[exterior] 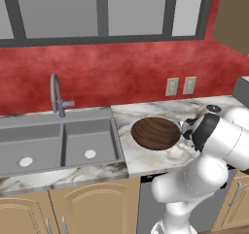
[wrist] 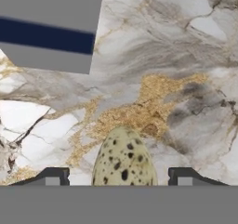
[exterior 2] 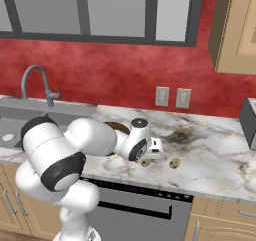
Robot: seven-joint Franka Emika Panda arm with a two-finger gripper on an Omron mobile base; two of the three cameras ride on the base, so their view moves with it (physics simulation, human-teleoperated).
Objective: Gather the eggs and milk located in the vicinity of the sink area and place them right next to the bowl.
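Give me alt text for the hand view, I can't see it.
A speckled beige egg lies on the marble counter between the gripper fingertips, which stand apart on either side. A grey carton with a dark blue stripe sits at upper left.

- Bowl [exterior: 155,133] on the marble counter [exterior: 146,160], right of the sink [exterior: 58,143].
- Faucet [exterior: 56,95] behind the sink.
- Arm [exterior: 214,145] just beside the bowl.

Behind the arm, left and right, looking forward-down, sharing the marble counter [exterior: 160,155]. Close above the counter, looking down past the fingertips [wrist: 55,175], a speckled egg [wrist: 123,159] between them.
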